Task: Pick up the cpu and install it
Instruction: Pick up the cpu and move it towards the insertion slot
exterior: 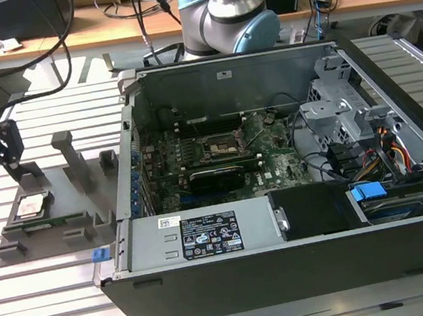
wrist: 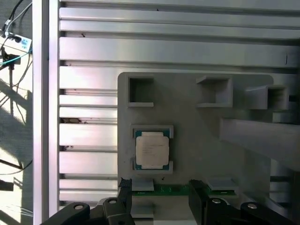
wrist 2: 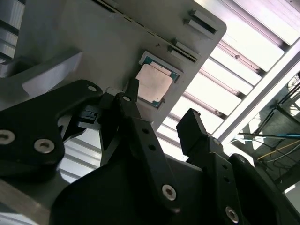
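Hovering spread and empty above the grey holder (wrist: 197,140), hand (wrist: 161,187) is facing the cpu (wrist: 152,150) lying flat just ahead.

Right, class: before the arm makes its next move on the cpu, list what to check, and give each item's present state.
1. The cpu lies flat in its recess on the grey holder: ok.
2. The pincer is open with nothing between its fingers: ok.
3. The pincer is apart from the cpu, not touching it: ok.
4. The computer case is open, with the board in sight: ok.
5. The socket has its bracket raised: cannot tell.
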Action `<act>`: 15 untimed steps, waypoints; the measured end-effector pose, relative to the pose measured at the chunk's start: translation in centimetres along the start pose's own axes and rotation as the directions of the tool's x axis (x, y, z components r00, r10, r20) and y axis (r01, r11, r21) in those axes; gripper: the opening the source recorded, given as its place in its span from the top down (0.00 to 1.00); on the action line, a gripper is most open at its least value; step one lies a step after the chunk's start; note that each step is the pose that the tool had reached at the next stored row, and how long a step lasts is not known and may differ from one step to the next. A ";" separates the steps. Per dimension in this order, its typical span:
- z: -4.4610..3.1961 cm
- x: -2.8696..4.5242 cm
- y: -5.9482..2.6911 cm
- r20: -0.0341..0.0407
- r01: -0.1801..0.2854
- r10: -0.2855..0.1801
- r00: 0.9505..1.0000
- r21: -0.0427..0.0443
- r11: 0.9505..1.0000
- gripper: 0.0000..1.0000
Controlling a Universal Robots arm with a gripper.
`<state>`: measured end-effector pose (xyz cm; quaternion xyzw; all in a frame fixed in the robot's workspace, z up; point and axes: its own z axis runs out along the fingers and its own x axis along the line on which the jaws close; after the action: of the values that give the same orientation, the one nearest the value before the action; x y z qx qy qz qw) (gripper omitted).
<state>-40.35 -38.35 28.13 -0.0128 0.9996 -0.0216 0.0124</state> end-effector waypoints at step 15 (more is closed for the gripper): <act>3.09 0.07 0.24 0.002 0.054 -0.054 0.999 -0.001 0.999 0.40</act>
<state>-40.35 -38.24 25.04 -0.0396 0.9989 -0.0213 0.0129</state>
